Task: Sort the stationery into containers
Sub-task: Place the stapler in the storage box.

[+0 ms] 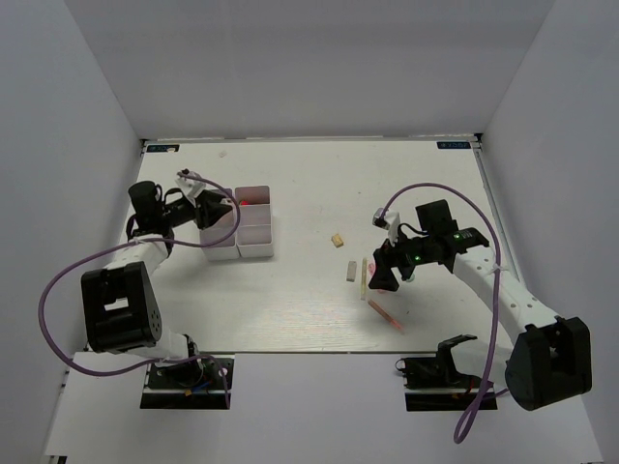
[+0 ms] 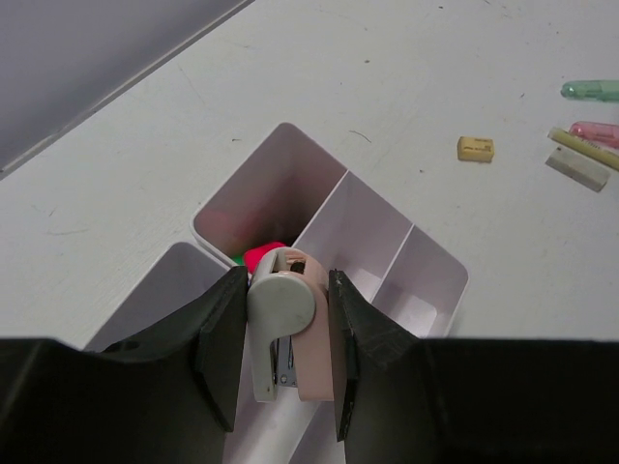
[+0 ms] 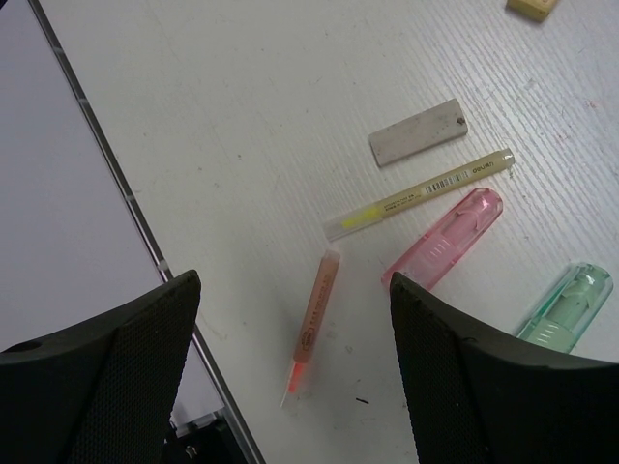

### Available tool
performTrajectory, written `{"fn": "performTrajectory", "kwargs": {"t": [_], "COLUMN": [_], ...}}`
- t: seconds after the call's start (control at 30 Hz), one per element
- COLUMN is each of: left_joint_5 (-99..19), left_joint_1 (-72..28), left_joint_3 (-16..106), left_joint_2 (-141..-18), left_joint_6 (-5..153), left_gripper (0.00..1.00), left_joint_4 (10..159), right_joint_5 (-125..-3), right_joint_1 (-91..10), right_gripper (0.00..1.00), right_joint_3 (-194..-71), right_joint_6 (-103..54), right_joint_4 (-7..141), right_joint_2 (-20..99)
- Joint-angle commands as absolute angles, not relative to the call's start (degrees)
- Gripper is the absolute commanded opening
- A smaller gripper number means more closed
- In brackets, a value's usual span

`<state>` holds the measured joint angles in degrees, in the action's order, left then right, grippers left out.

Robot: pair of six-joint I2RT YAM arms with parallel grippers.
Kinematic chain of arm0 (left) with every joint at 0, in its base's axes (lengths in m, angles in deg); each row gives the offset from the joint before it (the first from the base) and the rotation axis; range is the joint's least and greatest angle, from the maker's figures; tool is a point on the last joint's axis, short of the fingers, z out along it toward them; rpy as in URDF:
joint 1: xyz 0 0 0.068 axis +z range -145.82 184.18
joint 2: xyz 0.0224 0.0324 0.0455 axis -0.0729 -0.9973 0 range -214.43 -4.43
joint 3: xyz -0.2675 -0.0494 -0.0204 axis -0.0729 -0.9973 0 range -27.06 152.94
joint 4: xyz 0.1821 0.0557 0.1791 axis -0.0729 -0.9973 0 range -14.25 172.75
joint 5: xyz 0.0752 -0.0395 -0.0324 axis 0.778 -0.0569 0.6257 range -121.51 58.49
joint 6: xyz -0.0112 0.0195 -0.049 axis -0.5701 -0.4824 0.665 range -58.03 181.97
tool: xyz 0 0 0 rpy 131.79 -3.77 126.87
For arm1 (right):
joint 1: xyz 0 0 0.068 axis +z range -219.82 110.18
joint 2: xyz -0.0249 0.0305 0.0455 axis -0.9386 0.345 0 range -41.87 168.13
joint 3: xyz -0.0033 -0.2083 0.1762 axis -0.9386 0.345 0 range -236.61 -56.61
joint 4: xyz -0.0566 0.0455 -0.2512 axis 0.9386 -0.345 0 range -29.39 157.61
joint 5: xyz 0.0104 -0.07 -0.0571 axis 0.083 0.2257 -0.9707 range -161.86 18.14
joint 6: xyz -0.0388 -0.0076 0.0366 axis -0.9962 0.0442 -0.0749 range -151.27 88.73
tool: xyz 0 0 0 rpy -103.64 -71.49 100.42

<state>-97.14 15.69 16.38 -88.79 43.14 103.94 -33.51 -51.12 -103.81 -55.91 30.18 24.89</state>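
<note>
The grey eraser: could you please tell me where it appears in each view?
Top external: grey eraser, right of centre, just left of the yellowish pen.
Left wrist: far right edge, below that pen.
Right wrist: upper middle, above the pen.
Shared landmark: the yellowish pen.

Pink-grey stapler [image 2: 290, 319], green highlighter [image 3: 566, 309], white tray [image 2: 368, 227]

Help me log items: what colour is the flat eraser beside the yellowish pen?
The eraser is grey; the right wrist view shows it best.
</note>
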Motion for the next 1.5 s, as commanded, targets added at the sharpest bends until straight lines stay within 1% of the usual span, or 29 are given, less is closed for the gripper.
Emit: {"fn": "performTrajectory", "kwargs": {"t": [0.0, 0.33, 0.53, 0.77, 0.8, 0.83, 0.87, 0.93, 0.97, 1.0, 1.03, 1.07, 1.2, 1.3, 1.33, 1.37, 1.4, 1.43, 1.47], "left_joint_5": [-99.4, -96.7, -95.2, -93.1, -93.1, -93.0, -92.4, -91.8, -91.6, -91.5, -91.4, -90.7, -90.2, -86.4, -85.3, -82.9, -82.1, -79.8, -78.9], "left_joint_1": [15.8, 15.8, 15.3, 15.4, 15.2, 15.0, 15.1, 15.0, 14.9, 15.1, 15.0, 15.0, 15.0, 14.1, 14.2, 13.7, 12.9, 12.1, 8.7], "left_joint_3": [15.8, 15.3, 15.5, 15.3, 15.2, 14.9, 14.8, 14.3, 14.3, 14.3, 14.7, 15.1, 16.3, 16.8, 16.6, 16.5, 15.8, 15.1, 14.8], "left_joint_2": [-89.1, -90.2, -90.7, -90.8, -90.7, -90.7, -90.6, -89.9, -89.8, -89.2, -89.0, -88.4, -85.9, -83.3, -80.2, -78.9, -75.9, -71.8, -69.8], "left_joint_6": [38.9, 32.9, 32.3, 29.9, 29.9, 30.1, 30.7, 31.1, 32.9, 34.4, 35.1, 35.4, 37.8, 44.8, 52.5, 54.9, 56.8, 59.6, 60.5], "left_gripper": [0.0, 0.0, 0.0, 0.0, 0.02, 0.07, 0.26, 0.3, 0.35, 0.48, 0.66, 1.0, 1.0, 1.0, 1.0, 1.0, 1.0, 1.0, 1.0], "left_joint_4": [103.1, 101.1, 101.6, 98.9, 98.8, 98.9, 98.9, 99.4, 100.8, 101.3, 101.0, 100.4, 99.9, 100.0, 99.8, 98.9, 96.2, 94.6, 89.2], "right_joint_5": [-31.7, -30.9, -30.5, -29.7, -29.6, -29.5, -29.4, -29.1, -29.1, -29.0, -28.8, -28.7, -28.5, -28.4, -28.5, -29.1, -30.5, -31.6, -34.1], "right_joint_1": [-51.5, -52.1, -52.4, -52.8, -52.9, -52.9, -52.9, -53.0, -52.9, -52.9, -53.1, -53.1, -53.3, -53.4, -53.2, -53.4, -53.4, -53.2, -53.4], "right_gripper": [0.81, 0.81, 0.81, 0.81, 0.81, 0.81, 0.81, 0.81, 0.81, 0.81, 0.81, 0.81, 0.81, 0.81, 0.83, 0.84, 0.9, 0.9, 0.9], "right_joint_3": [-105.0, -105.1, -105.3, -105.4, -105.5, -105.4, -105.5, -105.6, -105.6, -105.6, -105.7, -105.7, -105.7, -105.7, -105.7, -105.7, -105.8, -105.7, -105.7], "right_joint_6": [-56.8, -57.3, -57.4, -57.6, -57.8, -57.8, -57.8, -57.8, -57.9, -58.1, -57.9, -58.1, -58.2, -58.2, -58.1, -57.4, -56.2, -55.4, -53.4], "right_joint_4": [29.5, 29.2, 28.9, 28.7, 28.6, 28.5, 28.5, 28.3, 28.3, 28.1, 28.1, 28.0, 27.8, 27.8, 27.8, 28.1, 28.8, 29.7, 31.0], "right_joint_2": [25.0, 25.6, 25.6, 25.6, 25.6, 25.6, 25.7, 25.6, 25.6, 25.7, 25.7, 25.5, 25.0, 25.1, 25.0, 25.0, 25.1, 25.3, 25.5]}}
